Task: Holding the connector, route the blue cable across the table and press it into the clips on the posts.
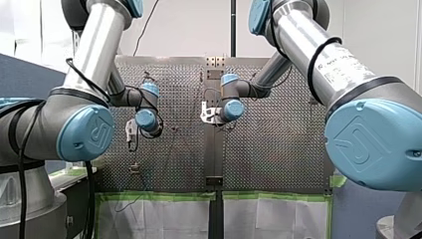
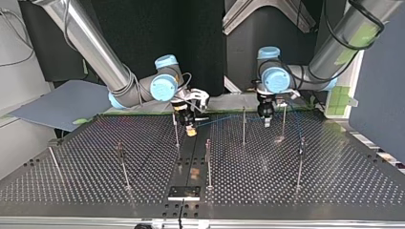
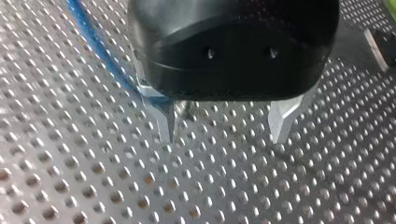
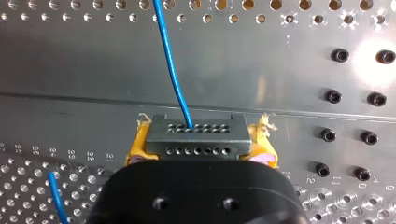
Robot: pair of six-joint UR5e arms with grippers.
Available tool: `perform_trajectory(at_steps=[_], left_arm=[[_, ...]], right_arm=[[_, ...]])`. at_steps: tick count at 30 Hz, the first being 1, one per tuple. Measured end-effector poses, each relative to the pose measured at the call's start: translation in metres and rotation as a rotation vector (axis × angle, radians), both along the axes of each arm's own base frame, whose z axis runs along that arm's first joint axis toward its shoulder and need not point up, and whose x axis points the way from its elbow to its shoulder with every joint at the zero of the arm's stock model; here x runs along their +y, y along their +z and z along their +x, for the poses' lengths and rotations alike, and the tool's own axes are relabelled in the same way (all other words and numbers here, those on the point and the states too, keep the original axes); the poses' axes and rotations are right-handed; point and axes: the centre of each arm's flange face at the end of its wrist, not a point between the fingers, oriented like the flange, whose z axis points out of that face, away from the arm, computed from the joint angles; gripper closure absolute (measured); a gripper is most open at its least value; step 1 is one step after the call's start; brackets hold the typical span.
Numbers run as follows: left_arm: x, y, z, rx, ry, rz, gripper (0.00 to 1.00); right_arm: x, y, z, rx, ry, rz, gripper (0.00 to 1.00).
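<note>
Currently mid-routing, early by my reading. Right pincer (image 2: 191, 130) is clamped on the connector (image 4: 196, 137), with yellow pads (image 4: 134, 148) either side of it. The blue cable (image 4: 171, 65) leaves the connector's face and runs out over the counter (image 2: 334, 181). In the top view it spans faintly from the connector toward the left pincer (image 3: 224, 125), passing the posts (image 2: 243, 125) near the counter's far edge.

Left pincer wide, metal fingers apart, nothing between them; the cable lies just beside one finger. Whether any clip holds cable is too small to tell.

Next move, as I judge it: line the cable over a post's clip and press it down, without yanking the connector.

Surface: perforated metal with a solid centre strip. Room: dark backdrop (image 2: 200, 38), green tape (image 1: 159, 195) along the counter edge.
</note>
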Motion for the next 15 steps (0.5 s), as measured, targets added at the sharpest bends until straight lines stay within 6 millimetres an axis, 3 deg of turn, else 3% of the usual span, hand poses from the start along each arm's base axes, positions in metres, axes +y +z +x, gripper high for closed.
perform_trajectory(at_steps=[15], left_arm=[[-0.021,0.02,-0.063,-0.009,-0.012,-0.006,0.0]], right_arm=[[-0.001,0.0,-0.001,-0.002,-0.002,0.002,0.99]])
